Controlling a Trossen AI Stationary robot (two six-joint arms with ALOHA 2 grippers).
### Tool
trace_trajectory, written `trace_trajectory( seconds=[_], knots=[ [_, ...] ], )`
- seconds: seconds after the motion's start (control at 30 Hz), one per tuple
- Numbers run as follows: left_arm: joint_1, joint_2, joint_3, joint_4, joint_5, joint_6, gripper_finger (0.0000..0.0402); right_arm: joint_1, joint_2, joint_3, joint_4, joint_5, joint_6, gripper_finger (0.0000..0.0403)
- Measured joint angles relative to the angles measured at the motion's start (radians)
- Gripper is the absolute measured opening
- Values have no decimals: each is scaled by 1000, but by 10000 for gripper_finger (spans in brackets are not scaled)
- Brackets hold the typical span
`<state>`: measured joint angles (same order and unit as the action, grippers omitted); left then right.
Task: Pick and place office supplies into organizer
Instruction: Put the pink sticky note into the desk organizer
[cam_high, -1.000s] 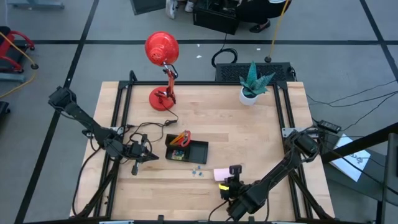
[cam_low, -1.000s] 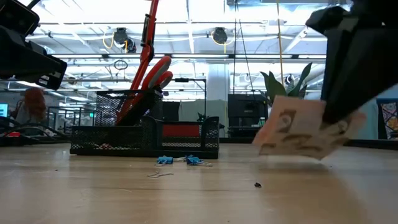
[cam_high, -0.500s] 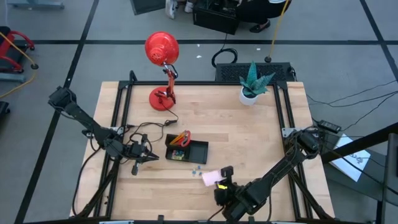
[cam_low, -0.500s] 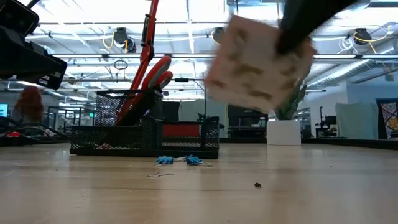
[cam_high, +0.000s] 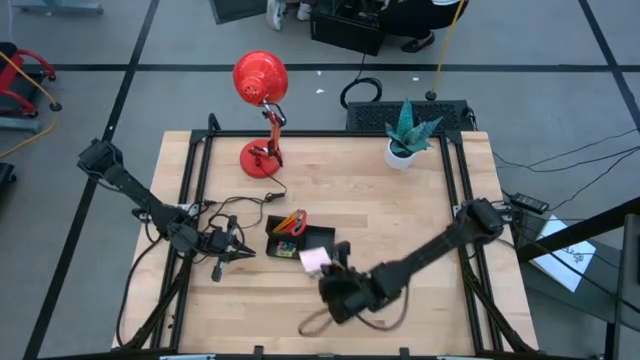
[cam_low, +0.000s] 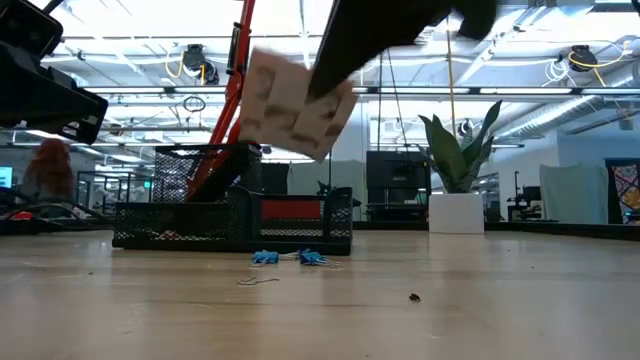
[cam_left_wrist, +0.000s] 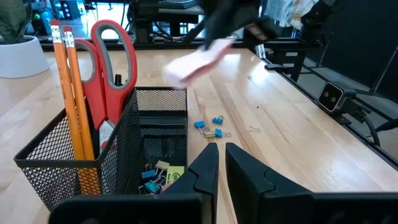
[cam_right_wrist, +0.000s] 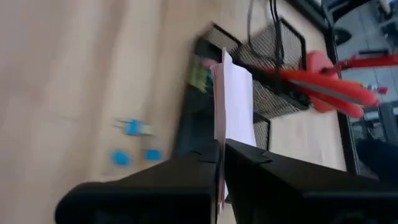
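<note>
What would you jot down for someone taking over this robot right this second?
Right tool: shut on the pink sticky-note pad, in the air beside the organizer.
Left tool: empty, fingers nearly together, waiting by the organizer's other side.
Done: scissors and pencils stand in the organizer's tall cup; some clips lie in its tray.
Left: drop the pad in; blue clips lie on the table.
</note>
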<state>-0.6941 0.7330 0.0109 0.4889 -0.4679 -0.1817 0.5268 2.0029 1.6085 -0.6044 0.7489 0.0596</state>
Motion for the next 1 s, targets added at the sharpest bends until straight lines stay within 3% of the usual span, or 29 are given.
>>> trace_trajectory(
  seconds=[0.13, 0.33, 1.0],
  knots=[
    [0, 0, 0, 0, 0, 3, 37, -58, 0, 0, -16, -23, -48, 3],
    [0, 0, 0, -11, 0, 3, 37, -121, 0, 0, -34, -143, -76, 4],
    [0, 0, 0, -21, -1, 2, 37, -207, 55, 1, -34, -250, -23, 4]
  ],
)
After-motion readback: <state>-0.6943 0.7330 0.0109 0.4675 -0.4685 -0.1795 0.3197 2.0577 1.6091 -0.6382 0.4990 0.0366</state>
